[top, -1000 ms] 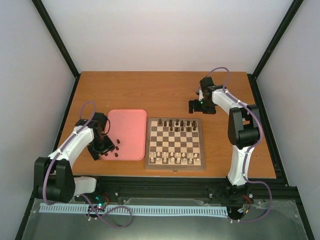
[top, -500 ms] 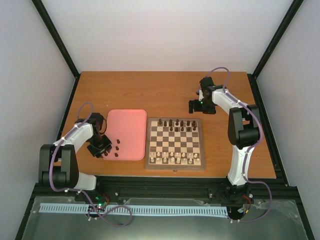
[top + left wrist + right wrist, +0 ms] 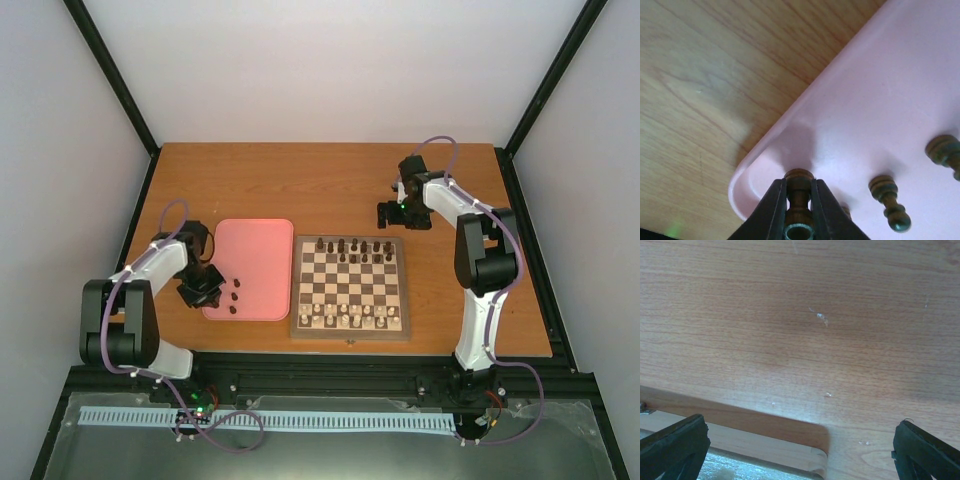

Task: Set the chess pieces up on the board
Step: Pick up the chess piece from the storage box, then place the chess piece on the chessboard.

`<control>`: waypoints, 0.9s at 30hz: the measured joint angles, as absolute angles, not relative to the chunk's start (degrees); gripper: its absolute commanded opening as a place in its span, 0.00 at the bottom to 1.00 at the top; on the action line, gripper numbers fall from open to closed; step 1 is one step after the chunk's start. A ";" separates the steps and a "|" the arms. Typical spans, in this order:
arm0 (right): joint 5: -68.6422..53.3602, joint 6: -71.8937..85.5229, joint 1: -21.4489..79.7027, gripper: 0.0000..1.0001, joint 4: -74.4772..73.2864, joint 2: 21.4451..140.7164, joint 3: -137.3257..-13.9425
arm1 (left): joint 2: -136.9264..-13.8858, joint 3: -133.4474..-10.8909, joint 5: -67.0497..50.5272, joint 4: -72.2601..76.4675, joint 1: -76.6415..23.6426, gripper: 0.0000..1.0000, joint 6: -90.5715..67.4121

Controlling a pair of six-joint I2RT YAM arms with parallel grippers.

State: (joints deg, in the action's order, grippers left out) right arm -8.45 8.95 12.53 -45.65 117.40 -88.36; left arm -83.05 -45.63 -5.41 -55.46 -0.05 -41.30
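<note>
Wood tbl (image 3: 300, 180) w/ white walls (image 3: 330, 70)

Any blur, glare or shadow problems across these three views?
Top view: even light, pieces on the board too small to resolve. Left wrist: held piece in the left hand soft-focus, soft shadows on the tray. Right wrist: pale sheen on the table.

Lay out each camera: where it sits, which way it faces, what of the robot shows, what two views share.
Top external: above and behind the bases, looking down on table, board and pink tray; both arms show.
Left wrist: on the left arm, facing the tray's corner; left pincer grips a dark chess piece.
Right wrist: on the right arm, facing the tabletop; right pincer open, fingers at the lower corners.
Shared: top and left wrist both show the tray and loose dark pieces.
</note>
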 measured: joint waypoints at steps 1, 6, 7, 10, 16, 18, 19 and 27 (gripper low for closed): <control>-8.43 8.95 12.53 1.00 -45.65 117.40 -88.36 | -83.05 -45.93 -5.41 -55.68 -0.05 0.01 -41.34; -8.32 8.95 12.53 1.00 -45.67 117.40 -88.36 | -82.02 -51.68 -4.78 -59.35 -0.03 0.01 -40.12; -8.19 8.95 12.53 1.00 -45.69 117.40 -88.36 | -81.47 -53.80 -4.75 -60.18 -0.03 0.01 -39.72; -8.08 8.93 12.53 1.00 -45.76 117.43 -88.58 | -80.68 -60.18 -5.45 -61.49 -0.23 0.01 -38.57; -7.73 8.88 12.53 1.00 -46.11 117.45 -89.12 | -87.44 -71.96 -5.61 -63.18 -8.34 0.01 -36.32; -7.57 8.84 12.53 1.00 -46.15 117.45 -89.25 | -92.47 -76.38 -6.02 -63.35 -13.47 0.01 -35.83; -7.53 8.82 12.53 1.00 -46.19 117.45 -89.30 | -94.63 -78.02 -6.33 -63.24 -15.51 0.01 -35.70; -7.35 8.78 12.53 1.00 -46.78 117.45 -89.86 | -111.94 -93.86 -9.52 -63.66 -27.51 0.02 -35.09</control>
